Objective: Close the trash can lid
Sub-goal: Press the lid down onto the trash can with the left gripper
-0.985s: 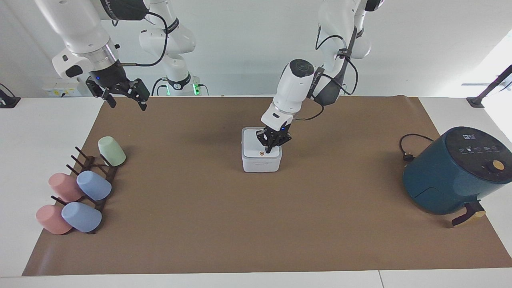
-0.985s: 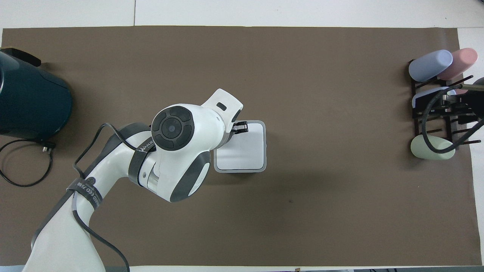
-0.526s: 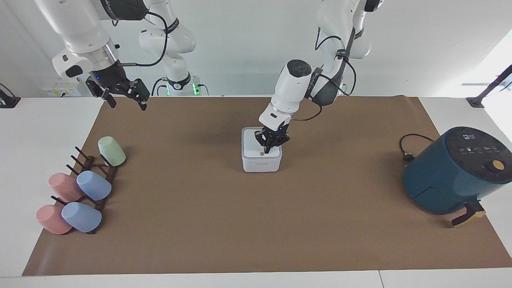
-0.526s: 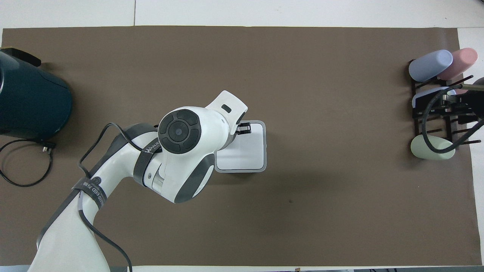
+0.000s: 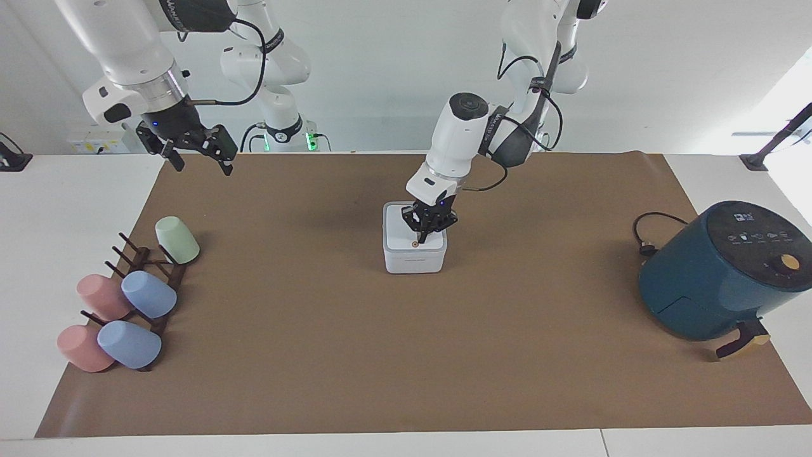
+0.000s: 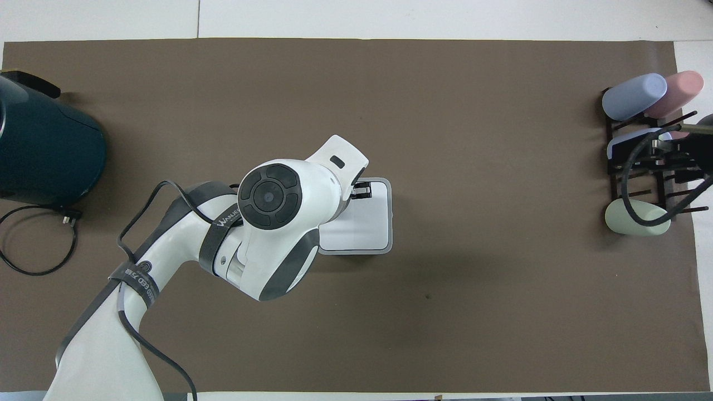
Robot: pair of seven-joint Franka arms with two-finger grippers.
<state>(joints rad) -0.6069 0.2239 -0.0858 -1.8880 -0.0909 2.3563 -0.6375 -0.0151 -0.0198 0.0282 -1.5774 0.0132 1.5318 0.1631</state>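
Left pincer [image 5: 419,240], fingers nearly together and gripping nothing, pokes the lid [image 5: 406,233] lying flat on the trash can [image 5: 415,260]. Closing looks practically complete! Right pincer [image 5: 202,155] waits spread wide, well away from the can.

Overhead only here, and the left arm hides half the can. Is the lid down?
Observer: Yes. In the facing view the lid lies flat on the can, with no gap showing.
Operator: Where's the left claw? It's hidden under the wrist for me.
Observer: The left claw points down at the lid, its tip by the orange dot, and it looks to be touching.
Operator: The right claw looks like it's on the cup rack.
Observer: It isn't. The right claw hangs open, high in the air over the mat's corner by the right arm's base. It is well above the rack, waiting.
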